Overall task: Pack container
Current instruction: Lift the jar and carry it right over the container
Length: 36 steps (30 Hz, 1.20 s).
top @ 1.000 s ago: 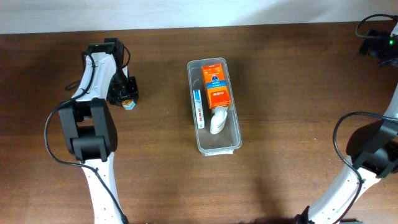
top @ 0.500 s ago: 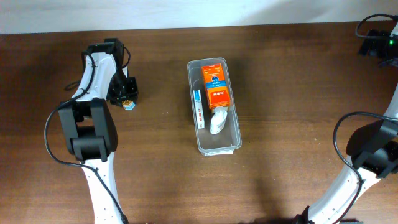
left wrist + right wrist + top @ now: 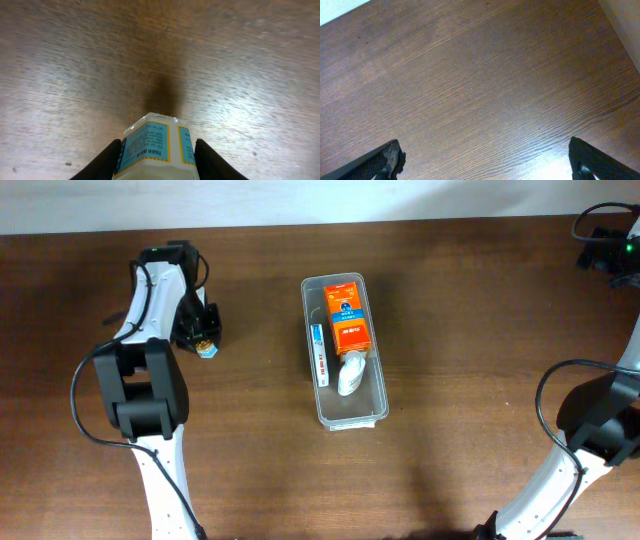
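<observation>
The worktop (image 3: 470, 380) carries the container (image 3: 352, 412) at its middle, well apart from my left arm, and it already holds an orange box (image 3: 348, 322), a slim blue-and-white box (image 3: 318, 355) and a white bottle (image 3: 348, 376), so bare floor shows only at its near end and far left corner. My right pincer (image 3: 485, 162) hangs wide over bare wood, while my left pincer (image 3: 157, 161) is narrowed onto a small labelled jar (image 3: 152, 142), a finger pressed to each side. I judge the jar could twist or slip out on the lift if the hold is shallow, or clip the rim or the bottle when it goes into so small a gap
</observation>
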### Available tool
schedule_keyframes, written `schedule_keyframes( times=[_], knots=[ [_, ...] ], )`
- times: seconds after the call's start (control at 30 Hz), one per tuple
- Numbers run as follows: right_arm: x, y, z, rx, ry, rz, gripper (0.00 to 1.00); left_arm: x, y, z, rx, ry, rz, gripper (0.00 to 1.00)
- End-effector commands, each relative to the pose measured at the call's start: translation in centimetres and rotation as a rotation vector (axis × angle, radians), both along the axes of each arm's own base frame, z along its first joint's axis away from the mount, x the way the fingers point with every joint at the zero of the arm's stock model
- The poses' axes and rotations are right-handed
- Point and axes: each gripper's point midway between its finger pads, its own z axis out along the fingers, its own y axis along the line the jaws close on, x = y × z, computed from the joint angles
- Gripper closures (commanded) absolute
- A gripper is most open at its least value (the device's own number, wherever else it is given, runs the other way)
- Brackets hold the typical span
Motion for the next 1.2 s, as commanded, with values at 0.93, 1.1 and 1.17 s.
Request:
schedule_keyframes(
  times=[0.93,1.1,1.17],
  knots=[
    [0.2,-0.2,0.6,-0.010,-0.016,-0.006,0.02,-2.4,-21.0,16.8,-0.262,-0.253,-0.413,0.57],
    [0.2,-0.2,0.6,-0.010,-0.016,-0.007,0.02,-4.4,-23.2,19.9,-0.280,-0.323,-0.521,0.57],
    [0.2,-0.2,0.6,-0.010,-0.016,-0.006,0.01,-5.3,-24.0,21.5,-0.291,-0.355,-0.546,0.57]
  ],
)
